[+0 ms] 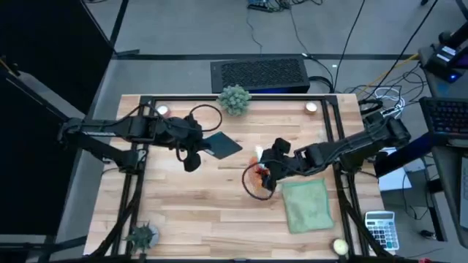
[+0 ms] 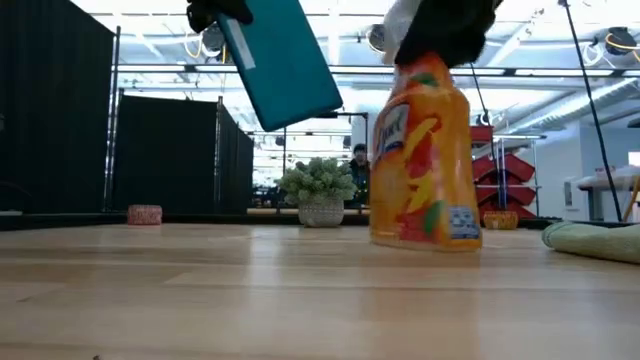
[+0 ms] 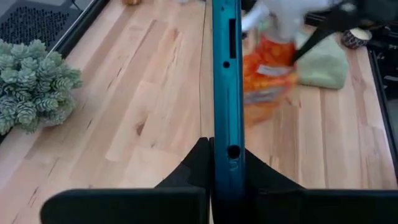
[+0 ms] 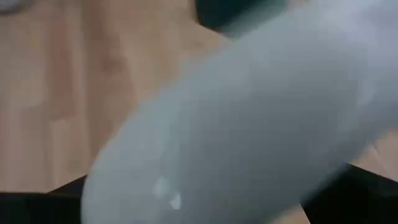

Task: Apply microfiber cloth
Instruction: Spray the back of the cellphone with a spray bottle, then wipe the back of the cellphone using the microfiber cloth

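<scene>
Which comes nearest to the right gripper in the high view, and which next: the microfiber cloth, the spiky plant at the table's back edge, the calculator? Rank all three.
Measured from the right gripper:
1. Microfiber cloth, on the table just beside it, toward the front right.
2. Spiky plant, at the back edge.
3. Calculator, off the table's front right corner.

Two matte black jointed arms, slim and tubular, carry blocky dark housings at the wrists. A thin black cable loops off the left gripper (image 1: 191,162) toward 12 o'clock (another ring-shaped loop hangs at the right gripper (image 1: 268,172)).
</scene>
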Controlling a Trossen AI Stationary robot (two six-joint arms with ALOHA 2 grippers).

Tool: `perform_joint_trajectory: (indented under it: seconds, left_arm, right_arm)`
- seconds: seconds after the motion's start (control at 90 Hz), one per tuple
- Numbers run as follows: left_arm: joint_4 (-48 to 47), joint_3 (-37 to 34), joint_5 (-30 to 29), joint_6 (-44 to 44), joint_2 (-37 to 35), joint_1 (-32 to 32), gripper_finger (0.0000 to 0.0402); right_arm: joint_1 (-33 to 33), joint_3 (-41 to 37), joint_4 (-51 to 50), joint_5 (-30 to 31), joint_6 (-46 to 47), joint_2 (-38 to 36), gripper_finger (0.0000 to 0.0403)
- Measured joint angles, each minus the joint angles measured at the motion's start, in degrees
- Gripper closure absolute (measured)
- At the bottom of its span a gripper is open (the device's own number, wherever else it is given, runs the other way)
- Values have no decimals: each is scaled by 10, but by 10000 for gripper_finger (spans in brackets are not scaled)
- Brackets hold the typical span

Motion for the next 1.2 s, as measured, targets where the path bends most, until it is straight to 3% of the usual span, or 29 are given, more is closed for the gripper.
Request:
perform_joint_trajectory:
  seconds: [0.1, 0.267, 0.478, 0.644, 0.811, 0.911, 1.022, 1.111, 1.2]
  left_arm:
    - [2, 0, 1, 0, 0, 0, 395]
    - [1, 0, 1, -1, 0, 0, 395]
    - [-4, 0, 1, -2, 0, 0, 395]
    - [-103, -1, 3, -41, 0, -18, 395]
    - [-125, -45, 43, -163, 0, -85, 395]
    - [-51, -93, 61, -233, 0, -146, 395]
    - [106, -161, 70, -295, 0, -196, 395]
    - [247, -211, 47, -333, 0, -222, 395]
    - [307, -249, 0, -368, 3, -240, 395]
  right_arm:
    - [0, 1, 3, 23, 47, -18, 81]
    - [0, 1, -20, 4, 78, -47, 81]
    - [12, 3, -146, -190, 46, -102, 81]
    - [90, -7, -271, -220, 150, -111, 81]
    - [198, -76, -230, -219, 289, -98, 81]
    - [251, -118, -176, -220, 358, -83, 81]
    - [284, -149, -153, -218, 412, -61, 81]
    - [297, -166, -154, -218, 439, -44, 81]
    - [300, -189, -151, -218, 463, -23, 86]
